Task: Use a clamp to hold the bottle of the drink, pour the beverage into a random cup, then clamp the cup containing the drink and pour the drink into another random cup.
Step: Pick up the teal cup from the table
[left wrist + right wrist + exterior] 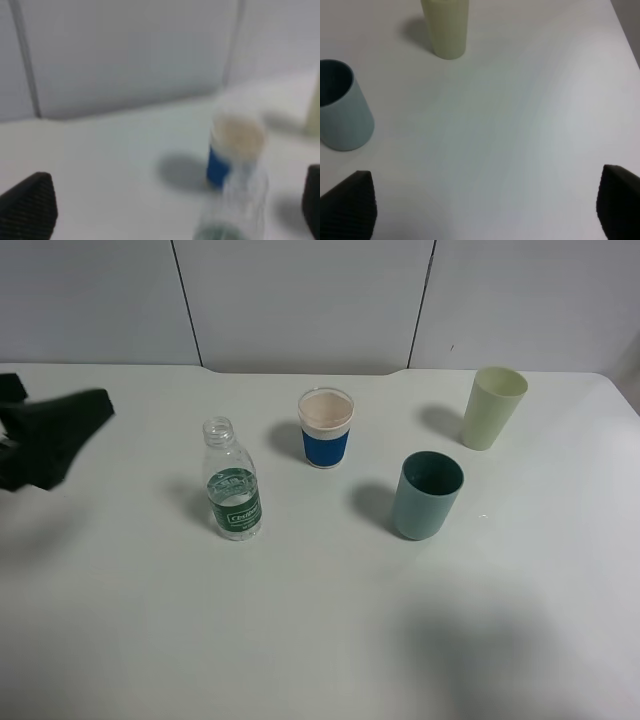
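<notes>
The bottle stands upright and uncapped on the white table, left of centre. It is clear plastic with a green label, and I cannot make out the beverage's level in it. My left gripper hovers blurred at the far left edge, apart from the bottle. In the left wrist view it is open wide, and the blurred bottle lies ahead, nearer one finger. The teal cup stands right of centre. My right gripper is open over bare table, with the teal cup off to one side. It is out of the high view.
A white cup with a blue band stands behind the bottle, also blurred in the left wrist view. A pale yellow-green cup stands at the back right, also seen in the right wrist view. A grey panelled wall backs the table.
</notes>
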You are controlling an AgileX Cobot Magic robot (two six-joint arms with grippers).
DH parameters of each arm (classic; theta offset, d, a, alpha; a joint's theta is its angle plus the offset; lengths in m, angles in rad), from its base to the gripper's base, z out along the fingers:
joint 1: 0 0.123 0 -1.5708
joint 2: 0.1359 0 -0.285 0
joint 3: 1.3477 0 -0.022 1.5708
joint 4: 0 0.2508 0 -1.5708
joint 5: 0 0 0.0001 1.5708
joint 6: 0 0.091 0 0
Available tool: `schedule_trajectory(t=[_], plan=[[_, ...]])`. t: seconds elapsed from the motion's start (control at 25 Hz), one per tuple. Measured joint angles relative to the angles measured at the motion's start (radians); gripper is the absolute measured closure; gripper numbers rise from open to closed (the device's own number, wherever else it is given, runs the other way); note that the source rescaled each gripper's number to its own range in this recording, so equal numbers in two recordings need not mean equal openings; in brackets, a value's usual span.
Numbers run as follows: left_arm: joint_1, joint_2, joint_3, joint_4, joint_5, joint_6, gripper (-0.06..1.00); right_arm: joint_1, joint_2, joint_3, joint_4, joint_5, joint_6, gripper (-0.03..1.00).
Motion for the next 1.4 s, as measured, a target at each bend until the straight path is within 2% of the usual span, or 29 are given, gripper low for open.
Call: schedule_trajectory(t=[0.04, 0.08, 0.12, 0.24, 0.28, 0.32, 0.36, 0.4, 0.44, 0.48, 0.52, 0.56, 0.6, 0.68, 0.84, 1.28, 1.4], plan=[[0.000, -0.058, 0.000, -0.038, 0.000, -0.002, -0.05, 0.000, 0.000, 0.000, 0.000, 0.000, 0.000, 0.37], [0.000, -0.129, 0.000, -0.057, 0.066, -0.017, -0.05, 0.000, 0.000, 0.000, 0.000, 0.000, 0.000, 0.37], [0.000, -0.210, -0.006, -0.124, 0.128, -0.022, -0.05, 0.000, 0.000, 0.000, 0.000, 0.000, 0.000, 0.37], [0.000, -0.372, -0.065, -0.239, 0.272, -0.002, -0.05, 0.000, 0.000, 0.000, 0.000, 0.000, 0.000, 0.37], [0.000, -0.428, -0.100, -0.272, 0.338, 0.027, -0.05, 0.000, 0.000, 0.000, 0.000, 0.000, 0.000, 0.37], [0.000, -0.518, -0.185, -0.312, 0.485, 0.112, -0.05, 0.000, 0.000, 0.000, 0.000, 0.000, 0.000, 0.37], [0.000, -0.518, -0.185, -0.312, 0.485, 0.112, -0.05, 0.000, 0.000, 0.000, 0.000, 0.000, 0.000, 0.37], [0.000, -0.595, -0.333, -0.328, 0.721, 0.221, -0.05, 0.000, 0.000, 0.000, 0.000, 0.000, 0.000, 0.37], [0.000, -0.620, -0.385, -0.328, 0.849, 0.254, -0.05, 0.000, 0.000, 0.000, 0.000, 0.000, 0.000, 0.37], [0.000, -0.629, -0.418, -0.328, 0.895, 0.264, -0.06, 0.000, 0.000, 0.000, 0.000, 0.000, 0.000, 0.37], [0.000, -0.629, -0.418, -0.328, 0.895, 0.264, -0.06, 0.000, 0.000, 0.000, 0.000, 0.000, 0.000, 0.37], [-0.001, -0.637, -0.448, -0.328, 0.969, 0.271, -0.06, 0.000, 0.000, 0.000, 0.000, 0.000, 0.000, 0.37], [-0.001, -0.640, -0.494, -0.328, 0.997, 0.277, -0.06, 0.000, 0.000, 0.000, 0.000, 0.000, 0.000, 0.37], [-0.004, -0.656, -0.535, -0.328, 1.164, 0.277, -0.06, 0.000, 0.000, 0.000, 0.000, 0.000, 0.000, 0.37], [0.001, -0.690, -0.584, -0.328, 1.417, 0.285, -0.06, 0.000, 0.000, 0.000, 0.000, 0.000, 0.000, 0.37], [0.101, -0.817, -0.584, -0.328, 1.436, 0.285, -0.06, 0.000, 0.000, 0.000, 0.000, 0.000, 0.000, 0.37], [0.136, -0.891, -0.587, -0.328, 1.475, 0.285, -0.06, 0.001, 0.000, 0.000, 0.000, 0.000, 0.000, 0.37]])
